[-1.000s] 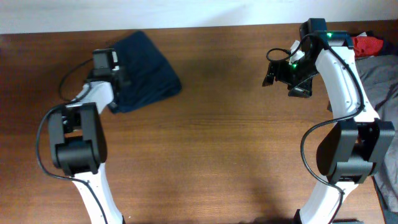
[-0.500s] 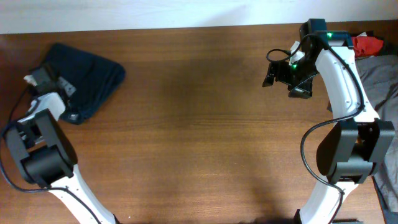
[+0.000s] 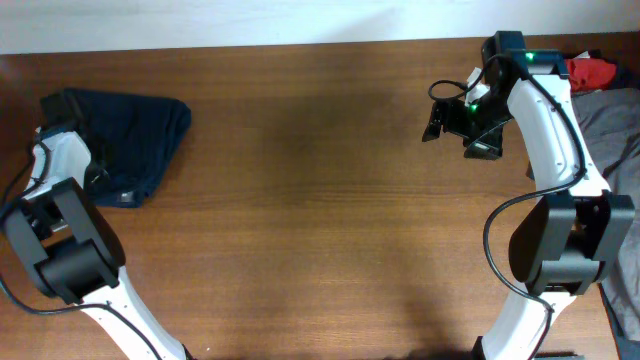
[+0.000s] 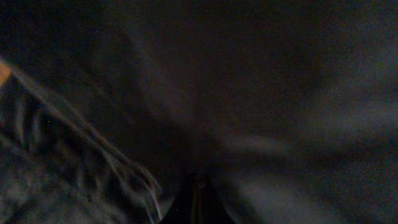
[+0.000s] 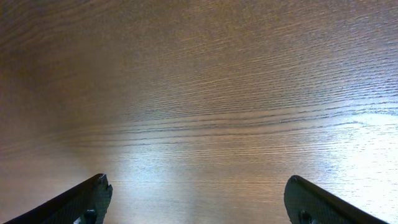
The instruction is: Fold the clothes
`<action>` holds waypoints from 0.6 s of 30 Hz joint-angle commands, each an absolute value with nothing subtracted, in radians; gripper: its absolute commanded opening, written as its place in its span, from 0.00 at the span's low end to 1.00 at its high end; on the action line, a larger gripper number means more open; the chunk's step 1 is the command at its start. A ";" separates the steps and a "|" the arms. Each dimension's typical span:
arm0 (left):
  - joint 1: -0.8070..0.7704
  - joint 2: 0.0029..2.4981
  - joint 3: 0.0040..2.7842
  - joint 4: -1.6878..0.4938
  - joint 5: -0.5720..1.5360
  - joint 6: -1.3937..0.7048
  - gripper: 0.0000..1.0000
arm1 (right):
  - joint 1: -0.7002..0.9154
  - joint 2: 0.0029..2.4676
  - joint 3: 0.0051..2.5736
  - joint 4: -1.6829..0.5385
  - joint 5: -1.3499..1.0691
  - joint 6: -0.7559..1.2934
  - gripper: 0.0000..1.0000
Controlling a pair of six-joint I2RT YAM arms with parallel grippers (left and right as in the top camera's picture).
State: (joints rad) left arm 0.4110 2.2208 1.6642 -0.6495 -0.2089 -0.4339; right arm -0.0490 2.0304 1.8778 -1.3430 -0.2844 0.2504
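A dark navy garment [image 3: 140, 135] lies bunched at the far left of the table, a small white label [image 3: 125, 197] at its near edge. My left gripper [image 3: 80, 130] is at the garment's left side and is shut on the fabric. In the left wrist view the dark cloth [image 4: 249, 93] fills the frame, with the closed left gripper [image 4: 198, 199] at the bottom. My right gripper [image 3: 450, 120] hangs open over bare wood at the back right. Its two fingertips [image 5: 93, 190] stand wide apart around the right gripper [image 5: 199, 202], with nothing between them.
Grey clothes [image 3: 612, 120] and a red piece [image 3: 592, 72] lie at the right edge, beside the right arm. A white wall [image 3: 300, 20] runs along the table's back edge. The left arm's base [image 3: 70, 260] stands at the front left.
The left arm has swung left, dragging the navy garment from left of centre to the table's left edge. The right arm has not moved.
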 commanded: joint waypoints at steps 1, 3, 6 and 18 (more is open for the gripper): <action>0.371 2.156 1.690 -0.698 -0.161 -0.385 0.01 | -0.045 2.019 1.883 -1.340 -0.276 0.241 0.94; 0.353 2.160 1.688 -0.724 -0.161 -0.383 0.01 | -0.045 2.019 1.883 -1.340 -0.277 0.241 0.94; 0.332 2.170 1.687 -0.732 -0.166 -0.371 0.01 | -0.045 2.019 1.883 -1.347 -0.276 0.240 0.94; 0.329 2.369 1.687 -0.514 -0.161 -0.343 0.01 | -0.044 2.019 1.883 -1.347 -0.276 0.240 0.94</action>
